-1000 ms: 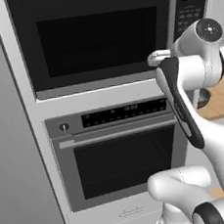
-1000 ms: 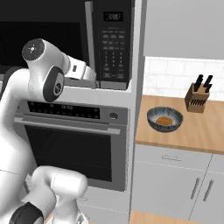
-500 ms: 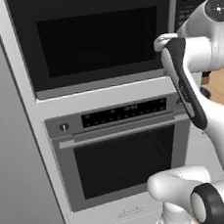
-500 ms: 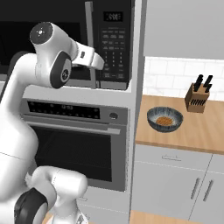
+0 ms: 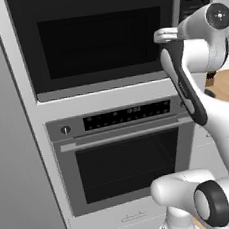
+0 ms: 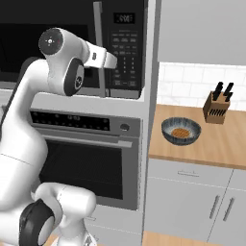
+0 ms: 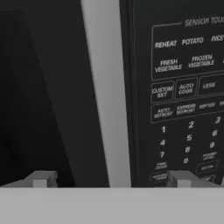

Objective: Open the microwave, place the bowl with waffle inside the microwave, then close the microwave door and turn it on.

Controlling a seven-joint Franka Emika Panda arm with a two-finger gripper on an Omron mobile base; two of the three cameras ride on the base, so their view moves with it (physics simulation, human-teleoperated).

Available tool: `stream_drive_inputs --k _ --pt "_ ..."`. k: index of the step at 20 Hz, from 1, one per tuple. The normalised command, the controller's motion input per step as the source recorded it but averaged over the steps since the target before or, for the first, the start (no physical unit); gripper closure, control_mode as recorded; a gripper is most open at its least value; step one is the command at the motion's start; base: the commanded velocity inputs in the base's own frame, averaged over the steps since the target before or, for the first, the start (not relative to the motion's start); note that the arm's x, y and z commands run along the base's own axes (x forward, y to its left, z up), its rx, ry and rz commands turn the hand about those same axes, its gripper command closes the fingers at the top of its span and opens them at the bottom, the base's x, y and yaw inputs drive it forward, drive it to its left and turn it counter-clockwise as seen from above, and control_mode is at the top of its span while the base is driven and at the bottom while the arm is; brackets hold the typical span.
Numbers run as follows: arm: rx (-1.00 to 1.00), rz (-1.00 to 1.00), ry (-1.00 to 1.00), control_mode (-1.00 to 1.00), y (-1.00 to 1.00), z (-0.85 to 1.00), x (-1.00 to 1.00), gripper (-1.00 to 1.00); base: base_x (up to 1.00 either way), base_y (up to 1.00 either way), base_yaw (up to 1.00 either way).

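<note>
Microwave and oven were seen stacked in a tall cabinet in the left base view, the microwave above. Its door was shut, and the handle ran upright along the door's right edge. The arm was raised from the lower right, and its hand was held against the lower part of the handle; the fingers were hidden there, so the pincer's state could not be told from this side.

From the right base view, the arm was seen on the left, with the hand reaching toward the handle, just left of the keypad. A small display was shown above the keys. The bowl was set on the wooden counter to the right of the cabinet, well apart from the microwave, with something brown lying in it. A knife block was placed near the wall behind the bowl.

In the hand view, the gripper was spread wide and nothing was held. One fingertip was seen before the dark window, the other before the keypad, and the handle was framed between them, apparently untouched.
</note>
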Motion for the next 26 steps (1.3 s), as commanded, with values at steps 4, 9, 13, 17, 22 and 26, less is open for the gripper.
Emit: stream_drive_inputs --k 4,9,13,17,22,26 --pt "0.01 0.00 -0.24 -1.00 -0.01 0.01 0.40 -1.00 0.00 0.00 0.00" --pt "0.01 0.00 0.04 -1.00 -0.07 0.00 0.61 -1.00 0.00 0.00 0.00" --pt "0.02 0.01 0.05 -1.00 -0.01 -0.01 0.68 -1.00 0.00 0.00 0.00" --pt "0.00 0.01 0.00 -1.00 0.00 -0.09 0.64 1.00 0.00 0.00 0.00" --pt "0.00 0.00 0.00 -1.00 0.00 -0.02 0.10 1.00 0.00 0.00 0.00" --pt "0.00 -0.11 0.08 -1.00 0.10 0.10 -0.18 1.00 0.00 0.00 0.00"
